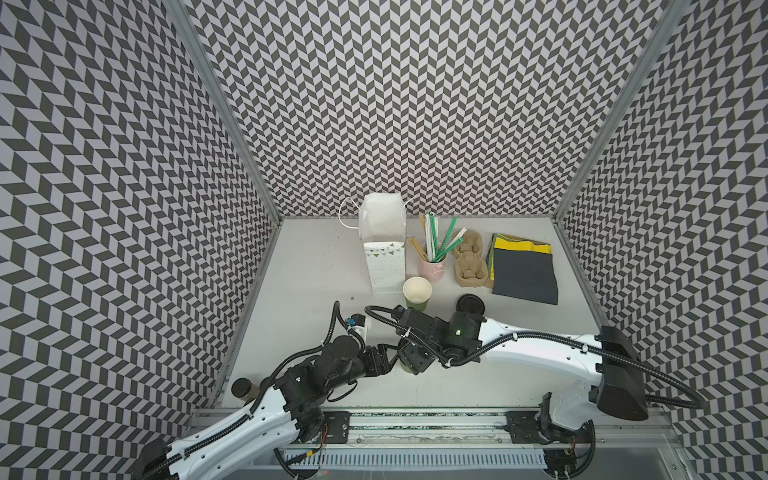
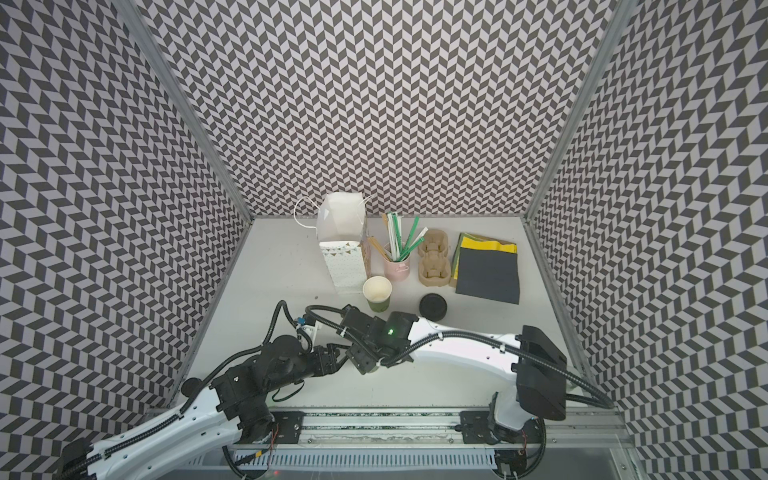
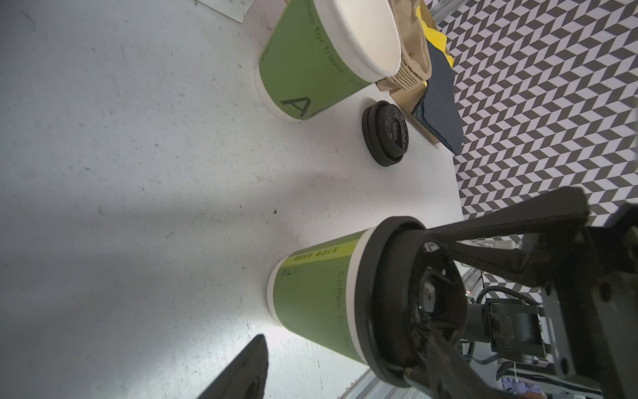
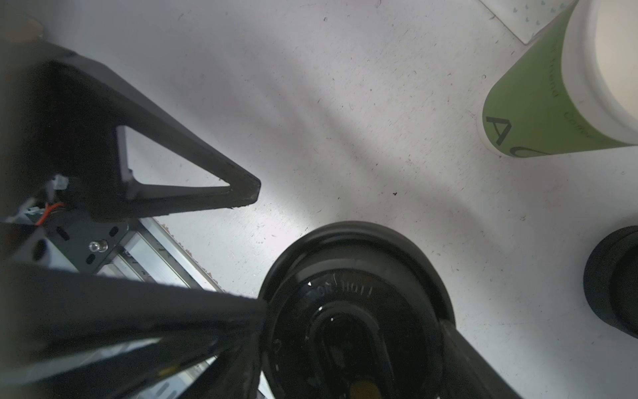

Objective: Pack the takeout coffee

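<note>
The takeout coffee (image 3: 314,304) is a green paper cup standing upright near the table's front, with a black lid (image 4: 352,269) seated on it. In both top views my right gripper (image 1: 411,361) hides most of it from above. The right gripper's fingers (image 3: 483,238) stand spread at opposite edges of the lid, open. My left gripper (image 1: 392,359) reaches in from the left at cup height and is open. One of its fingers (image 3: 248,366) stands beside the cup with bare table between them. Its other finger is hard to make out.
A lidless twin green cup (image 1: 417,293) stands behind, with a spare black lid to its right. Along the back are a white paper bag (image 1: 384,266), a pink cup of straws (image 1: 432,266), a cardboard cup carrier (image 1: 469,266) and stacked napkins (image 1: 525,270).
</note>
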Motion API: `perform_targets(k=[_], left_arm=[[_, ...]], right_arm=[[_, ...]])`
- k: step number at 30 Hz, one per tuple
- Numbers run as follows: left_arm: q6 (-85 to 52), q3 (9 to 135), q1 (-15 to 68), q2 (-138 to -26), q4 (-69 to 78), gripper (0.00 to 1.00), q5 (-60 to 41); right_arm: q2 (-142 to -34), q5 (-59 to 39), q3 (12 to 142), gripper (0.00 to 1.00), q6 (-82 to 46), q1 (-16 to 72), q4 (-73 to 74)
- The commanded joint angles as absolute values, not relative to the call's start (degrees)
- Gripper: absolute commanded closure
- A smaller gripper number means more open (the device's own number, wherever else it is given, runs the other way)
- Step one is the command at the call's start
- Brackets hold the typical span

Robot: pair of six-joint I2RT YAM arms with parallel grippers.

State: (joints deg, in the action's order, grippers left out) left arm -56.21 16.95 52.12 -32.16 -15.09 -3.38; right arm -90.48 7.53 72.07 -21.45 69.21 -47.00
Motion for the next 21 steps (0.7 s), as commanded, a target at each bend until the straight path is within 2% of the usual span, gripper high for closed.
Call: perform_targets(k=[1, 21], left_arm=[[-55.74, 18.14, 52.23, -32.42, -15.09, 0.27, -3.37], [-55.55, 20.18, 52.24, -32.53, -16.77, 0.27, -3.29]], right_arm=[[-91.42, 6.62, 73.52, 0.24, -21.27, 69.43, -49.24], [-90.24, 7.47, 76.39, 0.21, -20.03, 68.14, -48.05]])
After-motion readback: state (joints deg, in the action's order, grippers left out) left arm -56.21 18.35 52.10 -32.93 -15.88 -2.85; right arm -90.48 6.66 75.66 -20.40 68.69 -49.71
